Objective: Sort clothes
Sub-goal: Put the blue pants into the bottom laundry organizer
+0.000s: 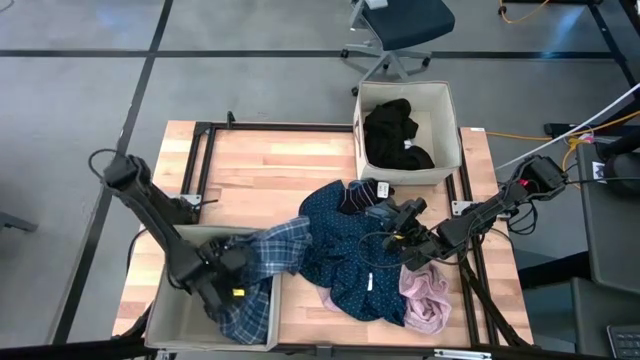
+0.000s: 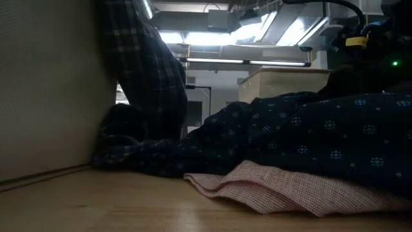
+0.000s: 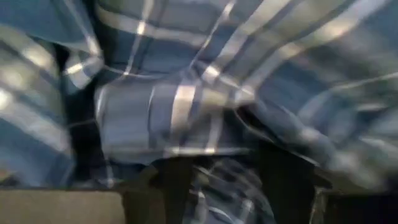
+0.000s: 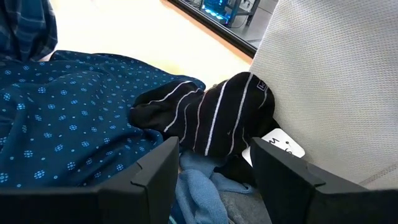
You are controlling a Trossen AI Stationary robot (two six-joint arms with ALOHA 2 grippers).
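- Hanging half in and half out, the blue plaid shirt [image 1: 262, 275] lies partly inside the beige fabric box [image 1: 168, 322] at the tabletop's near left corner, with one part draped over the box's wall toward the pile; it looks like a garment being dropped into its bin.
- The left gripper [image 1: 226, 278] sits over that box with plaid cloth filling its wrist view; its jaws are part open.
- The right gripper [image 4: 214, 171] hovers low over the pile near the middle of the table, jaws part open and empty, aimed at the dark white-striped garment [image 4: 211, 115], probably lining up the next pick.
- That striped piece rests against the wall of the second fabric box [image 1: 448, 135] at the far edge, on top of the navy white-dotted garment [image 1: 345, 250], so a grasp may drag the dotted cloth too.
- A black garment [image 1: 395, 135] already lies in the far box, suggesting dark items go there.
- The pale pink garment [image 1: 428, 298] lies near the tabletop's near edge, partly under the navy one and unsorted.
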